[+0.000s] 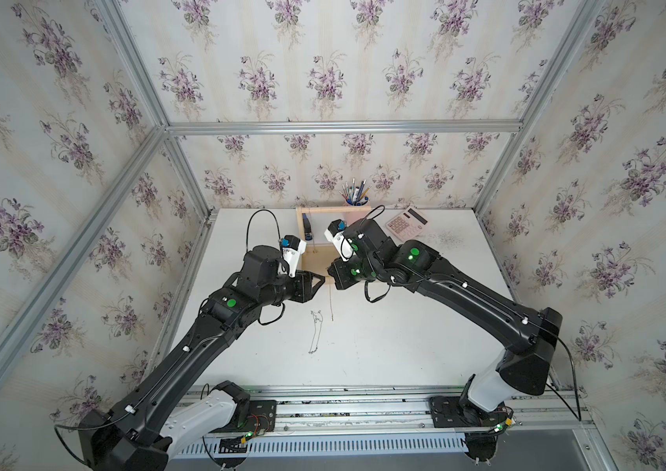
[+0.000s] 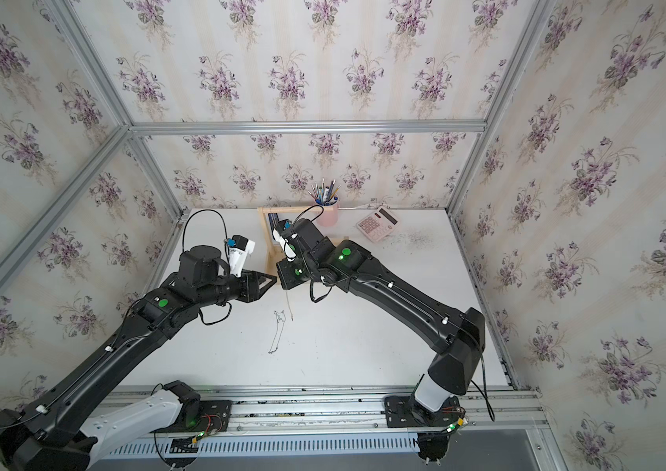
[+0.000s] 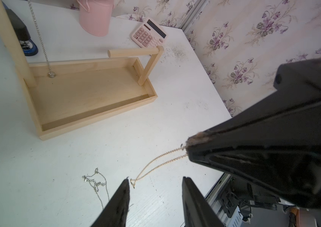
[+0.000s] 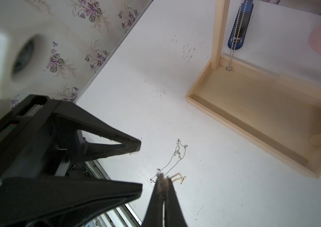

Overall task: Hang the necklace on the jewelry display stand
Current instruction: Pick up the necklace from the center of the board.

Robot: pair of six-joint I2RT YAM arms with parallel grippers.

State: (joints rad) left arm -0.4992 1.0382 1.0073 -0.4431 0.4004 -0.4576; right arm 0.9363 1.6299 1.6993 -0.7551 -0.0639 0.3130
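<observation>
My right gripper [image 4: 163,176] is shut on a thin gold necklace [image 3: 155,165], which hangs down from its tips [image 1: 330,301] to just above the white table. Facing it is my left gripper [image 3: 155,178], open and empty, with the chain's low end well below its fingertips [image 3: 127,179]. In both top views the two grippers meet tip to tip in front of the jewelry display stand [image 1: 317,259] [image 2: 270,244]. This pale wooden stand [image 3: 89,94] has a tray base and posts. A silver bead chain [image 3: 40,35] hangs from its upper bar into the tray.
A second thin silver necklace [image 1: 316,330] [image 4: 177,155] lies loose on the table under the grippers. A pink pen cup [image 3: 96,15], a pink calculator [image 3: 149,33] and a blue-black stapler [image 3: 24,37] stand behind the stand near the back wall.
</observation>
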